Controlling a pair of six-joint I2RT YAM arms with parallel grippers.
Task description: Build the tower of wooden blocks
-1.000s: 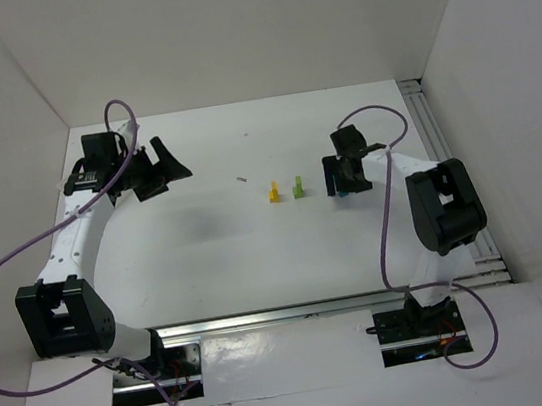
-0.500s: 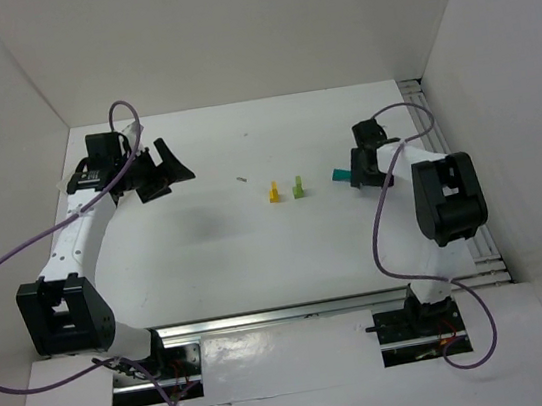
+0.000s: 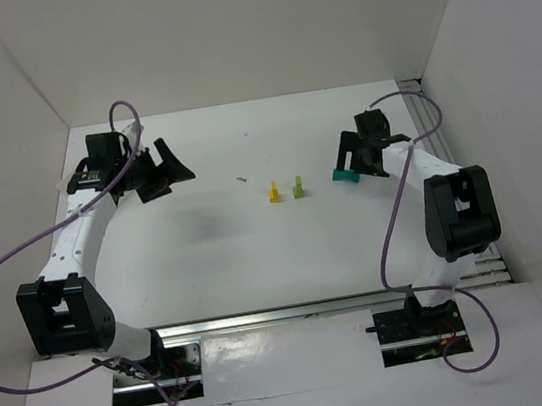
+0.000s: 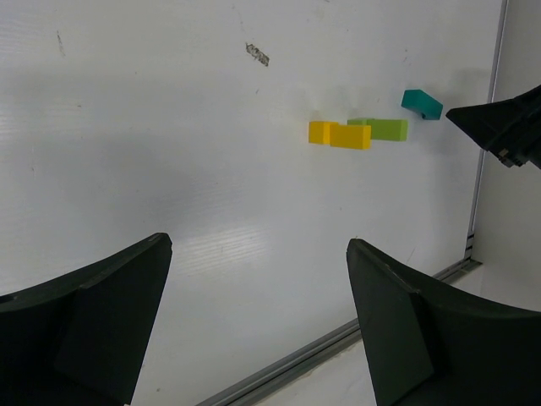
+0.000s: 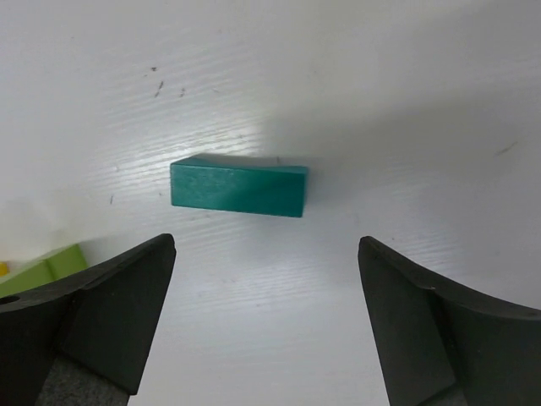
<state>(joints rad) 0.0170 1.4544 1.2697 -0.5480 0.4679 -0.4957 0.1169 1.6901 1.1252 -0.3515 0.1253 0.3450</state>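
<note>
The yellow block and the light green block stand side by side, a little apart, mid-table. The teal arch piece lies on the table to their right, touching neither. My right gripper is open just behind the teal piece, which lies ahead of the right gripper's fingertips, outside the jaws. At the far left, well away from the blocks, my left gripper is open and empty. From the left wrist, the yellow block, green block and teal piece show beyond the left gripper.
White walls enclose the table on three sides. A metal rail runs along the right edge, another rail along the near edge. A small dark speck lies left of the blocks. The green block's corner shows at the right wrist view's left edge.
My right gripper has opened and let go of the teal piece, which now lies on the table. The right arm swung right and back. The left arm stayed still.
</note>
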